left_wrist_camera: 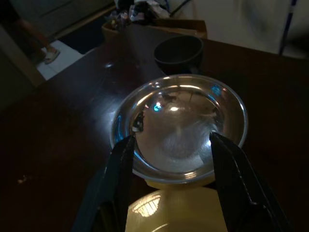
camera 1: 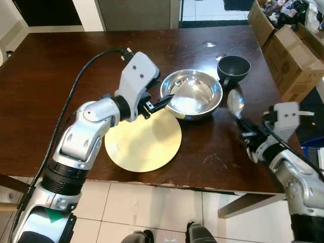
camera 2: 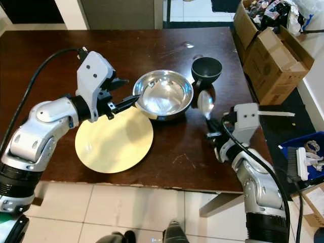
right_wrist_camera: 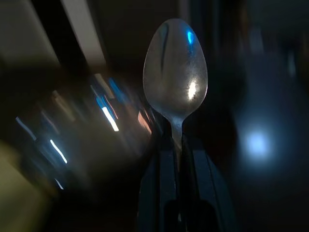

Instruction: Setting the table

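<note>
We see the spoon (camera 1: 235,103) clamped by its handle in the right gripper (camera 1: 243,124), its long axis running away from us, bowl end pointing toward the black cup (camera 1: 233,69). The steel bowl (camera 1: 191,94) holds nothing, its near edge overlapping the yellow plate (camera 1: 143,142). The left gripper (left_wrist_camera: 171,159) stands wide apart, one finger at the bowl's rim.

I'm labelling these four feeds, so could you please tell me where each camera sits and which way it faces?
Left eye, right eye: on the head, looking down at the table; both silver arms show.
Left wrist: along the open left gripper at the steel bowl and yellow plate.
Right wrist: along the right gripper gripping a spoon.
Shared: bowl and black cup.
</note>
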You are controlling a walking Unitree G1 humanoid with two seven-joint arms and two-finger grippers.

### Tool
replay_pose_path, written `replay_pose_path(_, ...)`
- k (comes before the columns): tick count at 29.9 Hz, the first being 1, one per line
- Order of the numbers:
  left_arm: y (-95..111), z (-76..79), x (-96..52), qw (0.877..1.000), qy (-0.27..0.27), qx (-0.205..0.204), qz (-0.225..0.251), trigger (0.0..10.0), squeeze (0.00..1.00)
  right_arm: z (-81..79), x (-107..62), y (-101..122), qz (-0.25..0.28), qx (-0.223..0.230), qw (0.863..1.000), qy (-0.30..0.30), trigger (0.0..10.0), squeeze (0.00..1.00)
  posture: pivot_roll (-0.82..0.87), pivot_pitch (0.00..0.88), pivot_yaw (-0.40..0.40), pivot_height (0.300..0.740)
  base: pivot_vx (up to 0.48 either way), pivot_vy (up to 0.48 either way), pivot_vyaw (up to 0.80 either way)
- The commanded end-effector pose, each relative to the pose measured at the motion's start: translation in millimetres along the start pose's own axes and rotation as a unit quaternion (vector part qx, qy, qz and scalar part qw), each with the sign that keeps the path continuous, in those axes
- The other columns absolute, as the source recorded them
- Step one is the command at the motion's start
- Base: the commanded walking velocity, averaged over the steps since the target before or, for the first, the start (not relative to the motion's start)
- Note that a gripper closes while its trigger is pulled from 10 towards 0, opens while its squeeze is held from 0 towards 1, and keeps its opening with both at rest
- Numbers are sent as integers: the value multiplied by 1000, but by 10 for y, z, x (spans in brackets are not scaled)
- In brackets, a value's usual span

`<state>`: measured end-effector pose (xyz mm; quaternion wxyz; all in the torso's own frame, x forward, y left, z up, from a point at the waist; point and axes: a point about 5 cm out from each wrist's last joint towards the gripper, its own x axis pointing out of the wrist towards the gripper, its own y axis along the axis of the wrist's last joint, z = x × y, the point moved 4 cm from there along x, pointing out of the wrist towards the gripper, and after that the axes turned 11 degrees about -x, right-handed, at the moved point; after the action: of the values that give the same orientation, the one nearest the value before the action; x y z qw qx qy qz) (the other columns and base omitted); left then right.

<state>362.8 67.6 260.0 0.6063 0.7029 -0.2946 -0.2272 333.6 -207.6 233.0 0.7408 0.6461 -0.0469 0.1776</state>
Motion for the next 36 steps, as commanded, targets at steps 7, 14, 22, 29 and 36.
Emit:
replay_pose_path(7, 19, -152, -7, 998, 51, -16, 19, 10000, 0, -205, 65, 647, 96, -52, 993, -42, 10000, 0, -220, 31, 125, 740, 0, 0, 0)
replay_pose_path(14, 16, -211, 17, 996, 80, -24, 29, 10000, 0, -233, 30, 698, 105, -46, 992, -59, 10000, 0, -229, 20, 124, 740, 0, 0, 0)
replay_pose_path(22, -43, -349, -54, 989, 135, -47, 38, 10000, 0, -114, 14, 689, 98, -44, 989, -100, 10000, 0, -236, 21, 118, 740, 0, 0, 0)
replay_pose_path(29, -110, -379, -119, 984, 161, -61, 40, 10000, 0, -95, 43, 618, 85, -32, 989, -117, 10000, 0, -235, 23, 112, 740, 0, 0, 0)
replay_pose_path(36, -141, -381, -91, 980, 180, -72, 43, 10000, 0, -100, 80, 598, 79, -16, 989, -121, 10000, 0, -230, 22, 102, 740, 0, 0, 0)
